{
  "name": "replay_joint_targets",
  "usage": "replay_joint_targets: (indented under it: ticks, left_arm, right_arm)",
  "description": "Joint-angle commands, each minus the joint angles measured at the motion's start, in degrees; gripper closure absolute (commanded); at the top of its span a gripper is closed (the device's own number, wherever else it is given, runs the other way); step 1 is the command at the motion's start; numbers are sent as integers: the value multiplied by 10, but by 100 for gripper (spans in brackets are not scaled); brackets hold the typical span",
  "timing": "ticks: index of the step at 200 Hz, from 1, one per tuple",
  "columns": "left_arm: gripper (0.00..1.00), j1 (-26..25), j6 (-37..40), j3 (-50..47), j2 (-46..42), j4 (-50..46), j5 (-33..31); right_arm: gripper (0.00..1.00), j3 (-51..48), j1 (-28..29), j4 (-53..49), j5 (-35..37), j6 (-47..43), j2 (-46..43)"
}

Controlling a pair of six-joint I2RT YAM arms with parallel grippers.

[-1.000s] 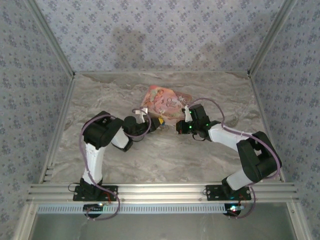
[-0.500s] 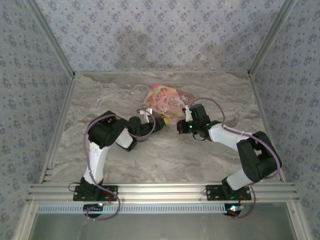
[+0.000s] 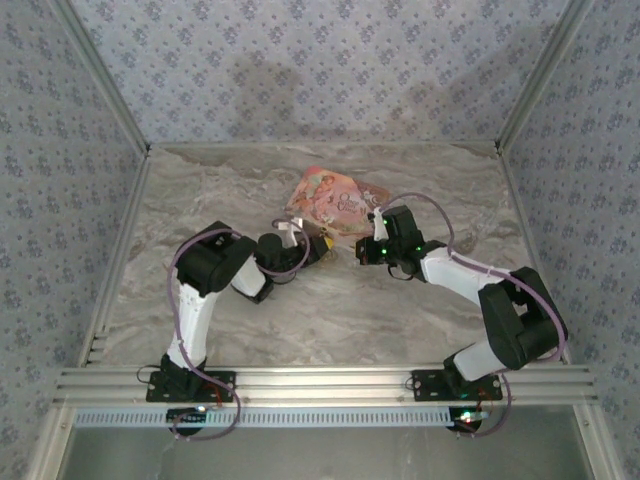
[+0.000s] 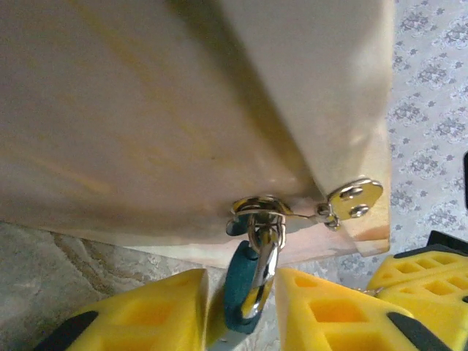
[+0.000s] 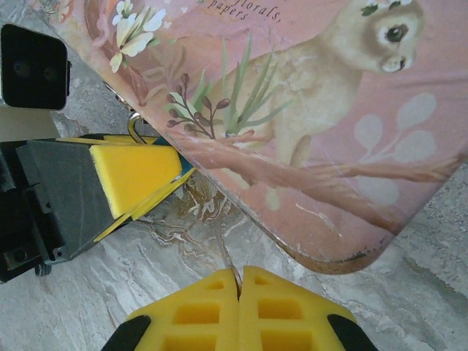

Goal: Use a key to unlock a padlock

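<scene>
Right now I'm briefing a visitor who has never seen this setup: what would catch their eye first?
First, the pink box printed with an animal and flowers, lying near the middle of the marbled table. Then the teal padlock hanging from the box's metal clasp, gripped by the left end effector.

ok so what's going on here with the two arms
The left gripper has its fingers either side of a small teal padlock hanging from the hasp of a pink illustrated box; whether it's clamped is unclear. The right gripper is shut near the box's corner, with a thin sliver, possibly the key, between its pads.
</scene>
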Motion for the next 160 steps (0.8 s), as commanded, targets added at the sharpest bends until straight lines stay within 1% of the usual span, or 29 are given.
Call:
replay_joint_targets:
  ticks: [1, 34, 58, 83, 122, 148, 160]
  left_arm:
    - [75, 8, 1, -11, -3, -3, 2]
    - [86, 13, -6, -4, -4, -3, 15]
    - [88, 17, -15, -3, -10, -6, 26]
    - [90, 16, -20, -6, -29, -44, 45]
    - [91, 17, -7, -29, -58, -96, 55]
    - [91, 12, -27, -34, -53, -81, 62]
    - [91, 5, -29, -34, -54, -89, 57]
  right_arm:
    - [100, 9, 1, -9, 6, -10, -10]
    - [100, 8, 2, -11, 9, -10, -12]
    - [100, 2, 3, -7, 13, -9, -10]
    - [100, 11, -2, -12, 25, -15, 6]
    - [100, 47, -10, -46, 105, -16, 38]
    - [100, 73, -16, -53, 135, -22, 65]
    - [100, 83, -16, -52, 147, -24, 75]
